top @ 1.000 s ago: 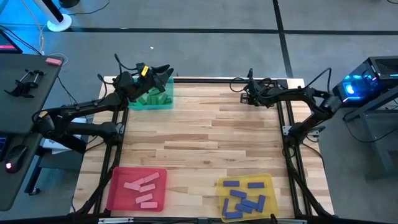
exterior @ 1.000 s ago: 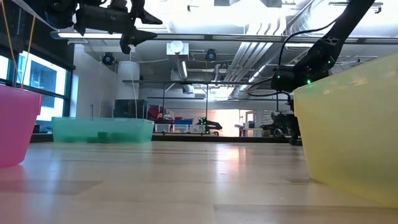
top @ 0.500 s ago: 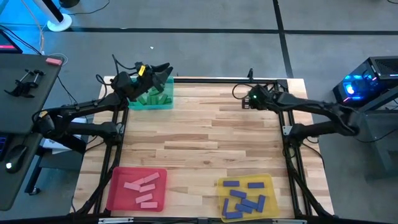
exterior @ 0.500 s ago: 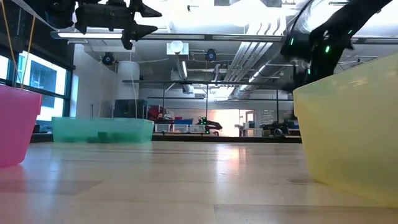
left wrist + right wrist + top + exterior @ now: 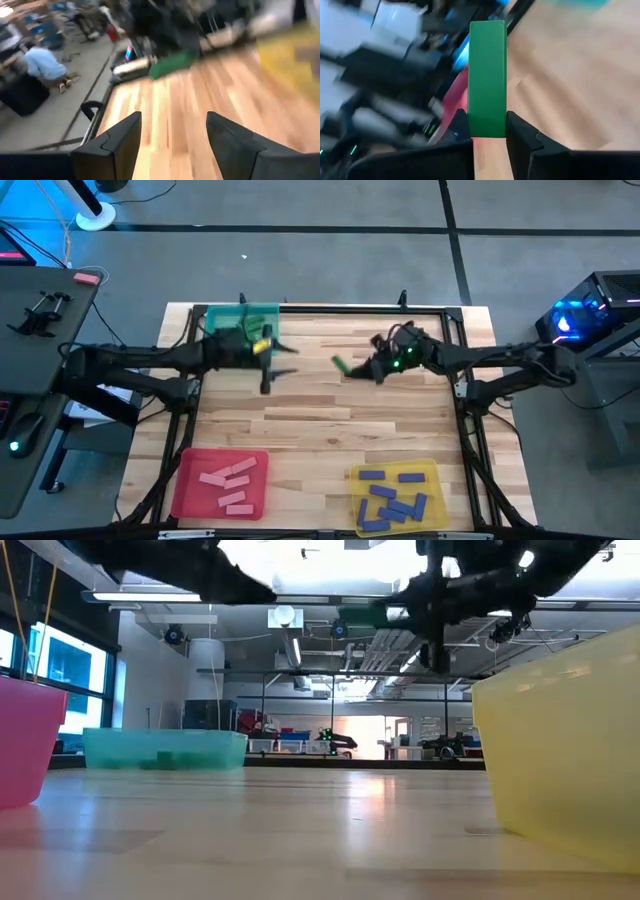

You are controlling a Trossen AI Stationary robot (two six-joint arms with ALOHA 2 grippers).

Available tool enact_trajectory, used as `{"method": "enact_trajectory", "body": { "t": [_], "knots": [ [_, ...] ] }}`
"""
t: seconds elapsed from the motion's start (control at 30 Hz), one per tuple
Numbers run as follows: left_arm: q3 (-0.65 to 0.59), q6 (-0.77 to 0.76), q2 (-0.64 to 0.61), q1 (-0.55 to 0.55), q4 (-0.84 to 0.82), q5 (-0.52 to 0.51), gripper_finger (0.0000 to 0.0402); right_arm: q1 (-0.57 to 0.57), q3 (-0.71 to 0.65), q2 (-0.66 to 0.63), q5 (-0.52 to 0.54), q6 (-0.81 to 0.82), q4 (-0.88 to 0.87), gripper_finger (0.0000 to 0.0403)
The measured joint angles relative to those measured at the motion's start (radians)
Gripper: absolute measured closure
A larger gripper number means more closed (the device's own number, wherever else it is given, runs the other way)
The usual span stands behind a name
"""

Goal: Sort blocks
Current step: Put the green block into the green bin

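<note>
- Your right gripper clamps a green block by one end, above the table's middle, likely to pass it across.
- Your left gripper faces it, fingers apart, near the green tray.
- There is no contact yet.

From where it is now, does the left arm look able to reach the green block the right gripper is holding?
Probably yes. The left gripper is open over bare table, facing the green block held out by the right gripper, with nothing between them.
</note>
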Motion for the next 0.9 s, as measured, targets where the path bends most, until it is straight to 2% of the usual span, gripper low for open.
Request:
{"method": "enact_trajectory", "body": {
  "t": [0.1,0.3,0.6,0.73,0.9],
  "knots": [
    [0.029,0.14,0.019,-0.102,-0.067,-0.099,0.0187,0.058,0.037,0.044,-0.076,-0.003,-0.006,0.0367],
    [0.074,0.239,0.081,-0.204,0.011,-0.21,0.0185,0.143,0.206,0.167,-0.09,-0.043,-0.052,0.0367],
    [0.076,0.35,0.11,-0.295,0.011,-0.203,0.0185,0.203,0.523,0.364,-0.105,-0.125,-0.346,0.0367],
    [0.077,0.352,0.103,-0.334,0.007,-0.114,0.0186,0.227,0.61,0.418,-0.118,-0.104,-0.357,0.0367],
    [0.078,0.344,0.104,-0.372,0.008,-0.099,0.022,0.253,0.686,0.44,-0.131,-0.101,-0.434,0.0367]
  ]
}}
